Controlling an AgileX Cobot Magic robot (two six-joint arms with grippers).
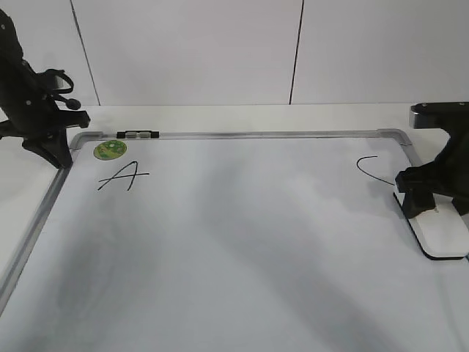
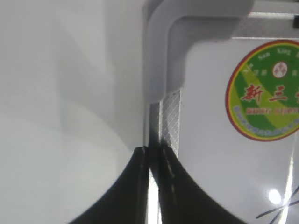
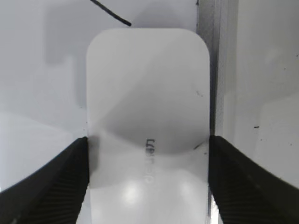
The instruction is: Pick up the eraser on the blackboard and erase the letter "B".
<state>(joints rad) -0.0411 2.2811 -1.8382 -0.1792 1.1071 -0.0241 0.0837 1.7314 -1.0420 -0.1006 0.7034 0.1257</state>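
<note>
The blackboard (image 1: 256, 135) is a white board with a grey frame, lying flat. The eraser (image 1: 440, 233) is a flat white block with a black base. It lies at the board's right edge, partly over the frame. My right gripper (image 1: 415, 199) is over its far end. In the right wrist view the two fingers (image 3: 148, 154) press against both long sides of the eraser (image 3: 147, 88). No letter "B" shows; the board's middle is blank between a slanted "A" (image 1: 122, 176) and a curved "C" (image 1: 372, 169). My left gripper (image 1: 58, 155) is shut and empty at the far left corner (image 2: 152, 151).
A green round sticker (image 1: 110, 149) sits near the far left corner, also in the left wrist view (image 2: 264, 91). A small black clip (image 1: 139, 133) is on the far frame. A white wall stands behind the table.
</note>
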